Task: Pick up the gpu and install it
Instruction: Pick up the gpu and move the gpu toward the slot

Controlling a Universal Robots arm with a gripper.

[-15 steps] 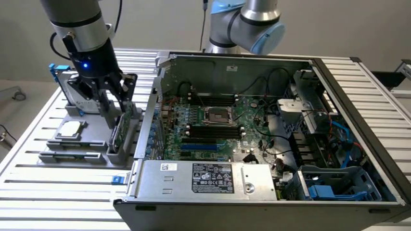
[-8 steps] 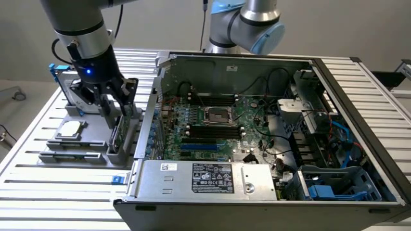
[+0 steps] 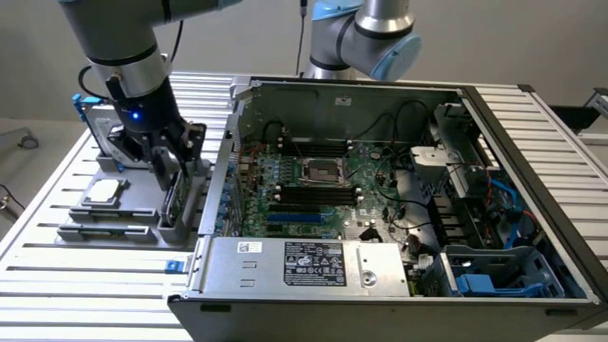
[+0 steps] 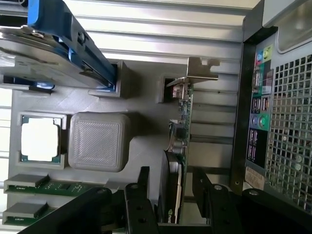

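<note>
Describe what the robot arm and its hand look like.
The arm is made of silver-grey tubes with light-blue joint caps; a black cable runs along it. The hand is black, with a small blue light glowing and flat, blocky fingers.

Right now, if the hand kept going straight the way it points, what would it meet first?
Probably the gpu, standing on edge in the grey holder; the open hand points down at it, one finger on either side. Depth is unclear.

I see the gpu [image 3: 172, 203] [image 4: 184, 122], green board on edge, in the grey holder [image 3: 105, 231] at the exterior view's left of the case [image 3: 285, 288].
</note>
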